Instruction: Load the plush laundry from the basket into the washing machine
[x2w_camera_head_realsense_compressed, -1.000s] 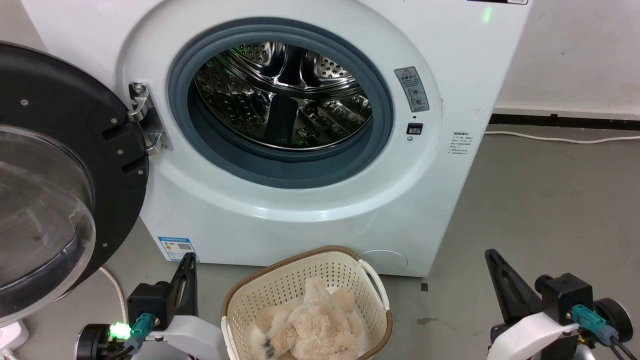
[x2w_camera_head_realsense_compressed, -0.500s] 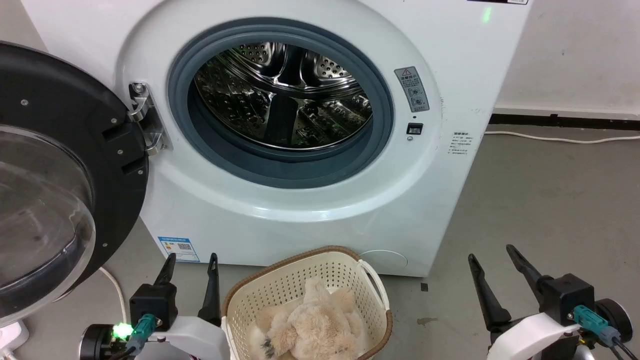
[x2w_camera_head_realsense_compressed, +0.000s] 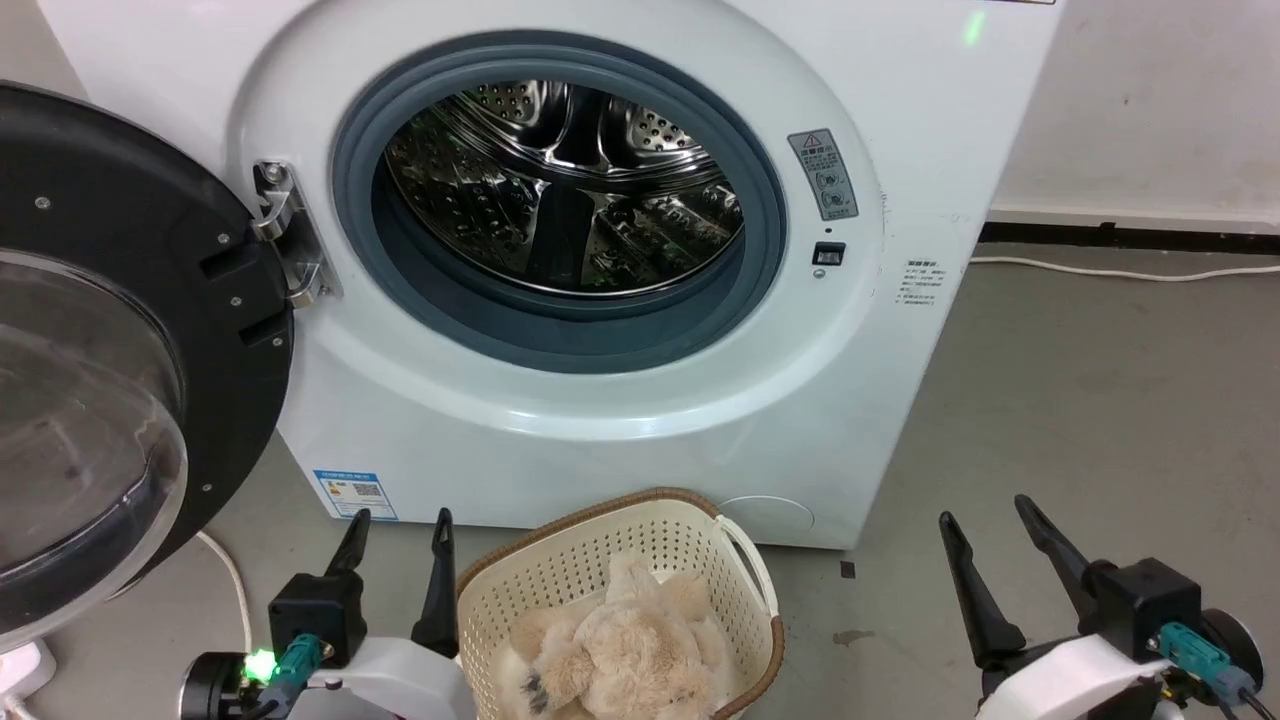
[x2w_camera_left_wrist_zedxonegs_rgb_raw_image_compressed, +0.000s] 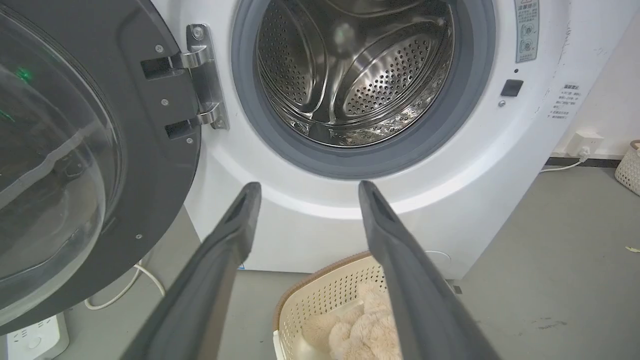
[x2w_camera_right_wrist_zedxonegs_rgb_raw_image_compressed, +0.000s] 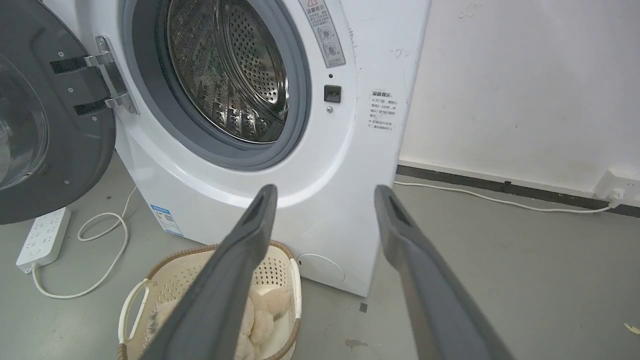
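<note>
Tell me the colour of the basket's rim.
Brown woven-look basket rim; clearest in head view.

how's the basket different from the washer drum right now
The basket is cream plastic; the drum is shiny steel ringed by a grey seal. The basket holds the plush toy; the drum looks empty. The basket stands on the floor and opens upward; the drum sits higher and opens toward the front. Both have perforated walls.
</note>
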